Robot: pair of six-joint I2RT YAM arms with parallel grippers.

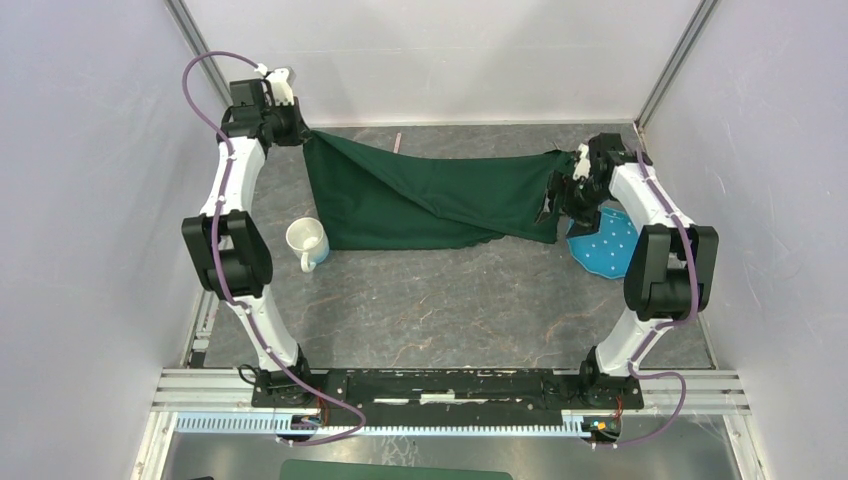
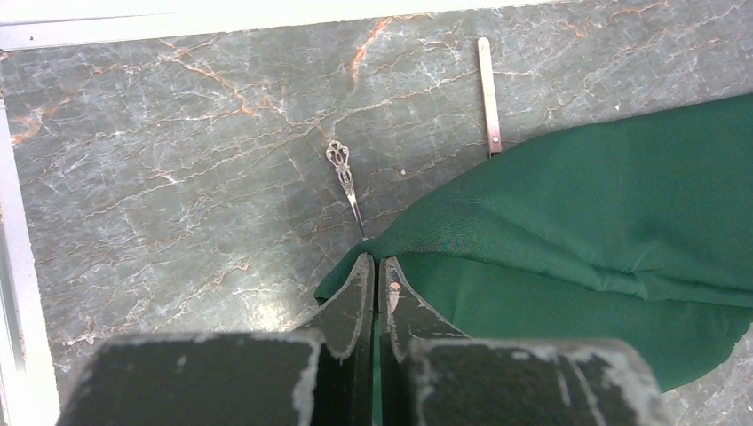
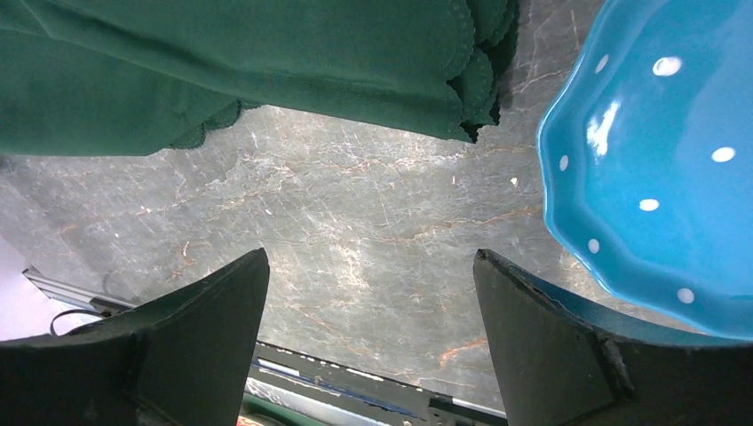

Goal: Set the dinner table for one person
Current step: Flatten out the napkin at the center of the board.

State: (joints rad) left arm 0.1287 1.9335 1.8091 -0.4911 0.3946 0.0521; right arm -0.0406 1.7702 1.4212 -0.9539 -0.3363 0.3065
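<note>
The dinner table (image 1: 450,300) is a dark grey veined stone surface. A dark green scallop-edged cloth (image 1: 420,195) lies crumpled across its far half. My left gripper (image 1: 300,128) is at the far left, shut on the cloth's corner; in the left wrist view the jaws (image 2: 375,259) pinch green fabric (image 2: 604,204). My right gripper (image 1: 560,195) hovers by the cloth's right end. Its jaws (image 3: 371,253) stand wide open over bare table (image 3: 373,204), with the cloth (image 3: 266,53) just beyond the fingertips. A blue white-dotted plate (image 3: 657,151) lies beside its right finger.
A white mug (image 1: 307,243) stands at the cloth's near left corner. The blue plate (image 1: 605,245) sits under the right arm. An ornate silver handle (image 2: 340,169) and a flat coppery handle (image 2: 487,89) stick out from under the cloth. Walls close in on both sides and the back.
</note>
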